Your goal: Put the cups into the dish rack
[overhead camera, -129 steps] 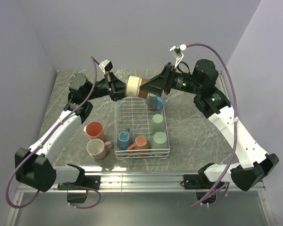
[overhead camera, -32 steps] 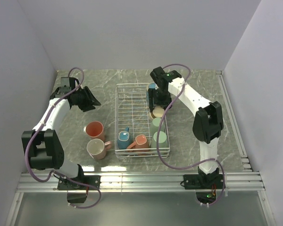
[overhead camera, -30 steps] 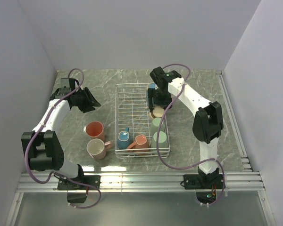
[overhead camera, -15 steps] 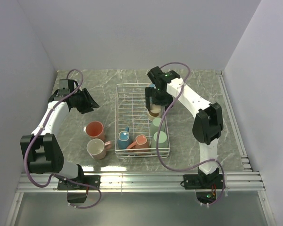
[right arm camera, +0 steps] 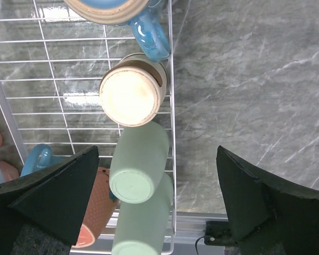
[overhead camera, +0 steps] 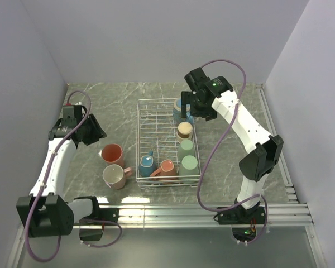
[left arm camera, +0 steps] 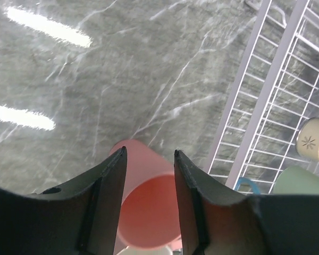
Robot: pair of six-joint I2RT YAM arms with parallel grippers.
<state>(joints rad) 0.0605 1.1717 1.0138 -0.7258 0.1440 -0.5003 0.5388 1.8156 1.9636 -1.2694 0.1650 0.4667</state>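
Note:
The white wire dish rack (overhead camera: 156, 120) holds several cups. A blue one (overhead camera: 180, 108) stands at its far right corner, then a cream one (overhead camera: 184, 130) bottom up, and two mint ones (overhead camera: 186, 146) in front of it. A teal cup (overhead camera: 147, 164) and a salmon cup on its side (overhead camera: 166, 167) sit near the front. A salmon pink cup (overhead camera: 111, 152) and a cream-white cup (overhead camera: 114, 176) stand on the table left of the rack. My right gripper (right arm camera: 157, 151) hangs wide open above the cream cup (right arm camera: 132, 95), holding nothing. My left gripper (left arm camera: 149, 153) is open above the pink cup (left arm camera: 146, 212), apart from it.
The rack's left wire wall (left arm camera: 271, 95) runs just right of the pink cup. The grey marble table (overhead camera: 229, 145) is walled on three sides. A metal rail (overhead camera: 167, 212) borders the near edge.
My right gripper opened, left the cream cup bottom up in the rack and rose away towards the back. My left gripper moved nearer and left, over the pink cup.

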